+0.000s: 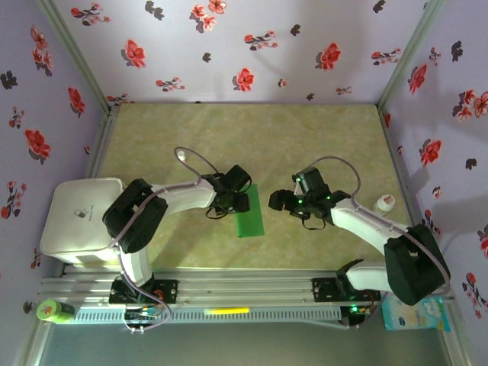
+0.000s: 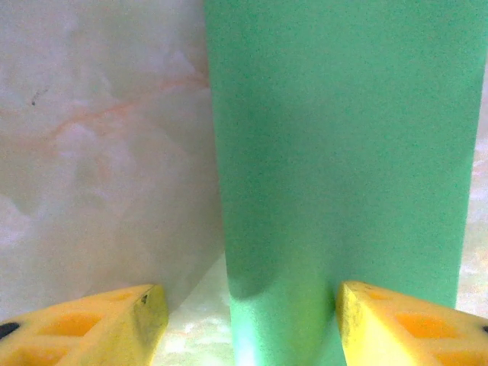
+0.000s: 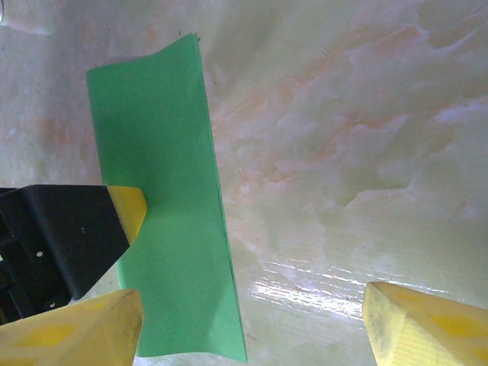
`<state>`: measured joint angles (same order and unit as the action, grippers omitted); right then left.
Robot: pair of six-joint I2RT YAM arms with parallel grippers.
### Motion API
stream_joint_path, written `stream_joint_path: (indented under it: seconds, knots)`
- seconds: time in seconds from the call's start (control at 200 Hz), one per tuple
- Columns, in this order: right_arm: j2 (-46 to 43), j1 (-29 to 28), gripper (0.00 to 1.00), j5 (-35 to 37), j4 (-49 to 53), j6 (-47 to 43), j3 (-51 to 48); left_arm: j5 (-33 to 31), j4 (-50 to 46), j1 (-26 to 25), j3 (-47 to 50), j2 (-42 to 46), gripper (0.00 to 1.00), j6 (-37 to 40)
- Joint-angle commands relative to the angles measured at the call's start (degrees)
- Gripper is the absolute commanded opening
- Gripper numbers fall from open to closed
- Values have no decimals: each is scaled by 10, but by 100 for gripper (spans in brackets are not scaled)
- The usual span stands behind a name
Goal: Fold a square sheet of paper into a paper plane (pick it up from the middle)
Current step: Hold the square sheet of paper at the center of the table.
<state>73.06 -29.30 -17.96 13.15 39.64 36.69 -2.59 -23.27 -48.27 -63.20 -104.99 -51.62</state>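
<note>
Spanning the whole work area, the table (image 1: 328,137) provides the flat, hard backing a crease needs. A white box (image 1: 80,217) sits at the table's left edge, well apart from the work; it appears shut, and its contents cannot be told.

The left hand (image 1: 234,204) stands at the left long edge of the square sheet of paper (image 1: 250,211). Its fingers are spread, and the left wrist view shows the sheet running between them, lying flat rather than pinched. The right wrist view shows one finger tip at that edge, probably to steady the sheet.

The right hand (image 1: 278,202) hovers just beside the sheet's right side, fingers wide apart and holding nothing, likely staged for the next fold.

The sheet lies at the table's centre between both hands, as a long narrow rectangle, evidently doubled over; the dart shape is not yet formed.

A small white bottle (image 1: 384,203) stands upright near the right wall. Its contents cannot be told.
</note>
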Motion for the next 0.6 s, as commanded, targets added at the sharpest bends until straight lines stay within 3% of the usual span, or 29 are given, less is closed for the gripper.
stream_joint_path:
  seconds: [0.0, 0.595]
  knots:
    - [-8, -4, 76, 10, -5, 11, -5, 5, 21, -1, 11, -60, 63, 19]
    - [0, -4, 76, -14, -22, 13, -11, 5, 25, -2, 13, -72, 63, 15]
